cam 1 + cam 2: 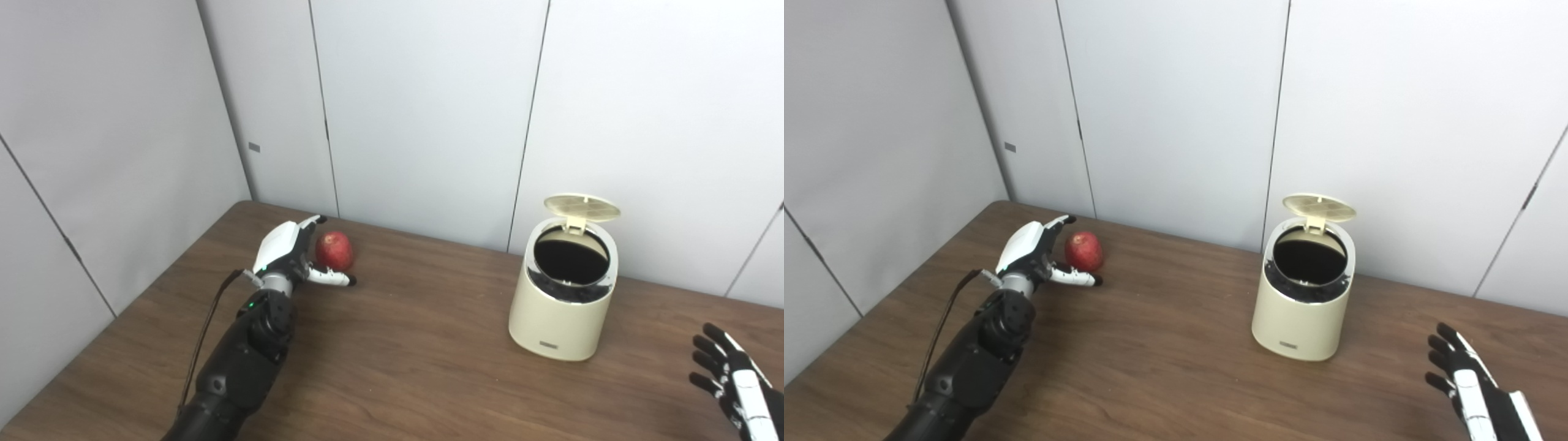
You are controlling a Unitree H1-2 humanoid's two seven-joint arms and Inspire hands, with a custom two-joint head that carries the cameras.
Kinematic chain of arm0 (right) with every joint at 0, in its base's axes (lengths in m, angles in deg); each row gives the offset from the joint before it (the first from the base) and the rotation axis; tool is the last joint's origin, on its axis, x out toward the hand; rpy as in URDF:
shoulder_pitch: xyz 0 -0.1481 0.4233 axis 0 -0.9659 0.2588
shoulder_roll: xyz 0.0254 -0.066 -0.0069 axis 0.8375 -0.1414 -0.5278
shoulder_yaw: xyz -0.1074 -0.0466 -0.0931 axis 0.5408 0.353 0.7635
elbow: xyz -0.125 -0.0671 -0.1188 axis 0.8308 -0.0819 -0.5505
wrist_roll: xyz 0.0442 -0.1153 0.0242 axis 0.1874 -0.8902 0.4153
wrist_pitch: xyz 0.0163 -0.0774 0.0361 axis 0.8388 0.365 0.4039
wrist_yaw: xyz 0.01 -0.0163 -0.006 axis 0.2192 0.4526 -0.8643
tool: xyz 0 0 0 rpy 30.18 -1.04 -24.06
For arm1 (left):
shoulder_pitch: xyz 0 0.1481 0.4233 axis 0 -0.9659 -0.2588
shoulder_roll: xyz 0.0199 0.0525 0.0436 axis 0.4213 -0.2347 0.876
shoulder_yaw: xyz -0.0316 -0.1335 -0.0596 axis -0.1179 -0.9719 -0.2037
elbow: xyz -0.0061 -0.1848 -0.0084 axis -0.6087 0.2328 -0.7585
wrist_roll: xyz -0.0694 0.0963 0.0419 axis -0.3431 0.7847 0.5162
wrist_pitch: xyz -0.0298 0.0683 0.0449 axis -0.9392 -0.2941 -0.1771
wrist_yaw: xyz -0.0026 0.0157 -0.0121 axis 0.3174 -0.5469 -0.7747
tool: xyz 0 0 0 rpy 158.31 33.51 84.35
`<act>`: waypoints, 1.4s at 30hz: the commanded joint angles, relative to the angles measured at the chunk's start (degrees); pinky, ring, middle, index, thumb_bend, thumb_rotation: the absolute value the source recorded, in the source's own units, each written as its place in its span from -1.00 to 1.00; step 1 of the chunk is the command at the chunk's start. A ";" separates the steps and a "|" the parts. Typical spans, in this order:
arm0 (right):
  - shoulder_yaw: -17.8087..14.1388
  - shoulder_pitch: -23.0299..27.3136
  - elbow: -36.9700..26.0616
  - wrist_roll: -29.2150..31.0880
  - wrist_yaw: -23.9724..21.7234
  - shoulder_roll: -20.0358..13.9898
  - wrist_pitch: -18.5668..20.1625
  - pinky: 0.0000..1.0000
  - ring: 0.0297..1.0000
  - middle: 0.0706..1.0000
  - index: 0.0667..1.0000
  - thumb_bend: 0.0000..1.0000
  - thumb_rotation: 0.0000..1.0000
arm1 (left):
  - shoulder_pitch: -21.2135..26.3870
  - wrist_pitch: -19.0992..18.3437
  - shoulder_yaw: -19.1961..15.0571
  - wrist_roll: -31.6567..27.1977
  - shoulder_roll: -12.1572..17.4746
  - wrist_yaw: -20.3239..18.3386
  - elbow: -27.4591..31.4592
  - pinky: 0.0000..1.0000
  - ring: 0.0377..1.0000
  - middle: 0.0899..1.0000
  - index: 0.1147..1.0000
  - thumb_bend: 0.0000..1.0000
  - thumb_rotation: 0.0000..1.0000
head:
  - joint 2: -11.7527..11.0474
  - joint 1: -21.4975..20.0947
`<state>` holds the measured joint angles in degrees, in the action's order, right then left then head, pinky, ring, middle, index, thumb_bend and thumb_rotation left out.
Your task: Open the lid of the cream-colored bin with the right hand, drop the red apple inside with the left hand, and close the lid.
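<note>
A red apple (334, 250) rests on the wooden table (398, 349) toward the back left. My left hand (288, 254) is right beside it on its left, open, with the fingers spread over the apple's far side and the thumb reaching along the table in front of it. The cream-colored bin (563, 300) stands at the right of the table with its round lid (582, 207) flipped up at the back, showing a dark inside. My right hand (729, 380) is open near the table's front right corner, well apart from the bin.
Grey wall panels (429, 110) close off the table at the back and the left side. A black cable (205, 331) runs along my left forearm. Bare wood lies between the apple and the bin.
</note>
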<state>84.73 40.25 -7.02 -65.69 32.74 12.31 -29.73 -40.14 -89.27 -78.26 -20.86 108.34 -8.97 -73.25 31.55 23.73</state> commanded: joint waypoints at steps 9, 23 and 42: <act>0.17 1.14 -1.65 0.14 -0.20 -0.67 -2.02 0.68 0.80 0.77 0.77 0.03 1.00 | 7.29 -2.25 3.21 1.05 4.00 -2.68 -3.12 0.65 0.94 0.96 0.89 0.96 -0.61 | 0.02 -0.37; -0.11 0.85 -2.32 1.38 -0.25 -0.40 -1.90 0.60 0.74 0.71 0.73 -0.04 1.00 | 8.59 -3.04 8.02 2.50 6.83 -5.06 -5.36 0.45 0.69 0.73 0.60 0.74 -0.96 | 0.04 -0.69; -0.34 0.26 -1.88 2.26 -0.01 0.25 -1.75 0.57 0.72 0.66 0.67 -0.11 1.00 | 10.56 -1.45 4.66 -2.55 4.66 -3.29 -8.18 -0.03 -0.08 -0.06 -0.20 0.00 -1.00 | -0.38 -1.69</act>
<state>84.69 39.58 -7.52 -63.84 32.71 12.62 -29.75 -32.95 -92.83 -73.18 -24.11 111.78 -14.79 -82.18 31.11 21.97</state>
